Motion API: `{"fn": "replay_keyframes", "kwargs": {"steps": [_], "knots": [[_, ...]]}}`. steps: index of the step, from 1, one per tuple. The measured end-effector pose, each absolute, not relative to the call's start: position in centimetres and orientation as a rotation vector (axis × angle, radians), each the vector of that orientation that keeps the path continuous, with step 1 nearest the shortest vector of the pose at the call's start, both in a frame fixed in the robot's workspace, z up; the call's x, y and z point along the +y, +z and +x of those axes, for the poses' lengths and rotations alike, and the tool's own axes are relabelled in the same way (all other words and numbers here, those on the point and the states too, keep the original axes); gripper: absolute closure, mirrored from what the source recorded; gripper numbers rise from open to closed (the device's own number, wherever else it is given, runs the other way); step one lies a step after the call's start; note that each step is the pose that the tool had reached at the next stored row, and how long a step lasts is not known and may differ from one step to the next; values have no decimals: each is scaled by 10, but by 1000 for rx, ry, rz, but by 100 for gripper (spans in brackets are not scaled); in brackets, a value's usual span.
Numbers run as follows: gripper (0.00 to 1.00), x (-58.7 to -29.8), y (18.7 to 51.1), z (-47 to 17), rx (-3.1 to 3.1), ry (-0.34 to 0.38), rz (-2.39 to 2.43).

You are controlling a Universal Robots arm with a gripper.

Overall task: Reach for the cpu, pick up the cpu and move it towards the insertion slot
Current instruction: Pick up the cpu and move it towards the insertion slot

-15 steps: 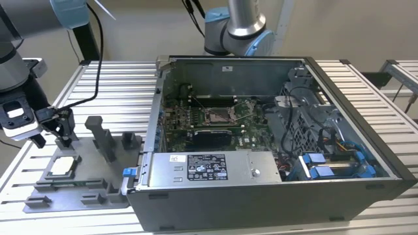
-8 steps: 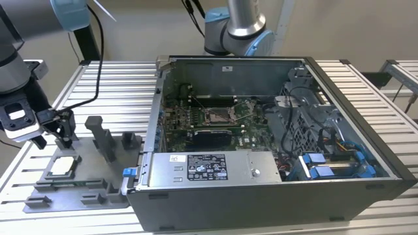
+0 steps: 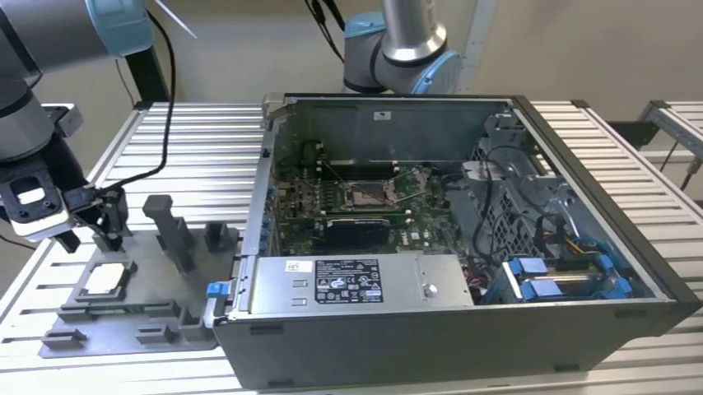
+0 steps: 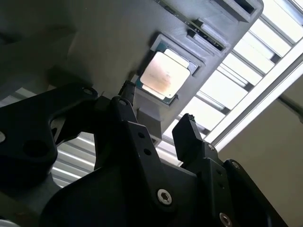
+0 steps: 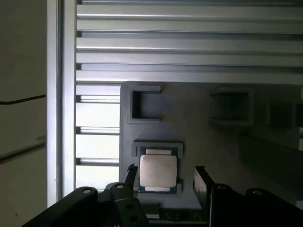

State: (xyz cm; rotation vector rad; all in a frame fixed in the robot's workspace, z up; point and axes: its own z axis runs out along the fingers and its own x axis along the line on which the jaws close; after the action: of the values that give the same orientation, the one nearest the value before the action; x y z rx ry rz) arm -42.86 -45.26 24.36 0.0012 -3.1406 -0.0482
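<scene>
Claw (image 5: 165, 173) hangs wide open, empty, above the cpu (image 5: 158, 171).

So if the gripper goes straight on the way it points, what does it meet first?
Most likely the cpu: the open gripper points down at it, one finger to each side. The fingers might touch the grey tray beside the cpu first, as depth is unclear.

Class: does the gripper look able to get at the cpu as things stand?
Probably yes: the gripper hangs open near the cpu, a finger either side in the first wrist view, and nothing covers the chip in its grey tray.
</scene>
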Motion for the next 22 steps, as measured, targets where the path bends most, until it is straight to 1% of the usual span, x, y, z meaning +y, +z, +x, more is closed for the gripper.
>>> {"fn": "replay_keyframes", "kwargs": {"steps": [22], "knots": [[0,-453,234,-429,-3141,-48,1]]}}
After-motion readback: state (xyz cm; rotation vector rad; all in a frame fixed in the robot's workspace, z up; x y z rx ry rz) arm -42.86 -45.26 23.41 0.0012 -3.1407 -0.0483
